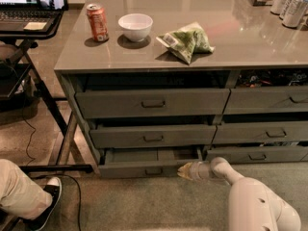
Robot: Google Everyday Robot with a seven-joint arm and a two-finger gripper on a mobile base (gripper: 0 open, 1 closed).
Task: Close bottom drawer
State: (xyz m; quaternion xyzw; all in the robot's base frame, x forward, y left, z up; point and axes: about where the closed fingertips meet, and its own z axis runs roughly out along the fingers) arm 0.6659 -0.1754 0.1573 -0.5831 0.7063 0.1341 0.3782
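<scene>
Nearest to you, at the bottom right, is the robot's white arm (255,208). It reaches left and low over the carpet. At the bottom left, 1 tan trouser leg (17,194) ends in a dark shoe (48,203) with a white sole.

The gripper (185,171) is down at floor level, and its pale tip points left at the right end of the bottom drawer (144,163). It is right at the front panel, but you cannot tell whether it touches. You also cannot tell how far the gripper is open or whether it has hold of anything.

The bottom drawer is the lowest in the left column of the grey cabinet. It stands pulled out, with its inside showing behind the low front panel. Its small rectangular handle (154,170) sits mid-panel, left of the gripper and apart from it.

Above it, the middle drawer (153,136) and the top drawer (153,102) each show a dark gap over their fronts. To the right, 3 more drawers (269,131) are stacked in a second column.

On the grey countertop (240,47) you have a red soda can (97,22), with a white bowl (135,26) just beside it on the right. A green bag (185,41) lies further right. Several pale cans (288,4) stand at the far right corner.

At the far left, a laptop (21,6) and a phone (51,1) rest on a black stand.
</scene>
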